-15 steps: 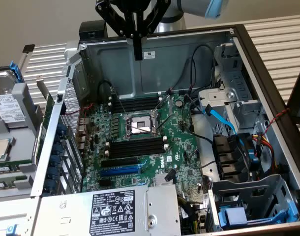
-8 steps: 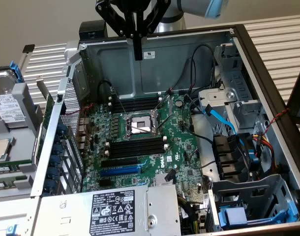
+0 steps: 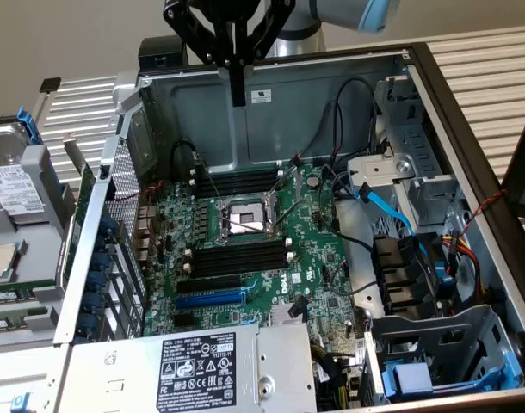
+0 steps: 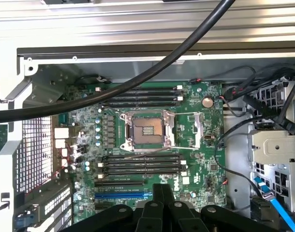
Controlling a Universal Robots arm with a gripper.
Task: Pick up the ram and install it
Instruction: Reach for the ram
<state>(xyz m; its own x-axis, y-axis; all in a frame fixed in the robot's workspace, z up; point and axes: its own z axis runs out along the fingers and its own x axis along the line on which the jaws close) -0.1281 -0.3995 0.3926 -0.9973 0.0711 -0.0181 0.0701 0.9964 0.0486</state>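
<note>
Lying beside case, thin green ram

We see a computer workshop or lab: an opened computer case baring its motherboard, a hard drive alongside.

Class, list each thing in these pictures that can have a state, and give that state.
Case: open, side off.
Tool: shut, above the case.
Socket: open, plate swung aside.
Black slots: empty.
Blue slot: empty.
</note>
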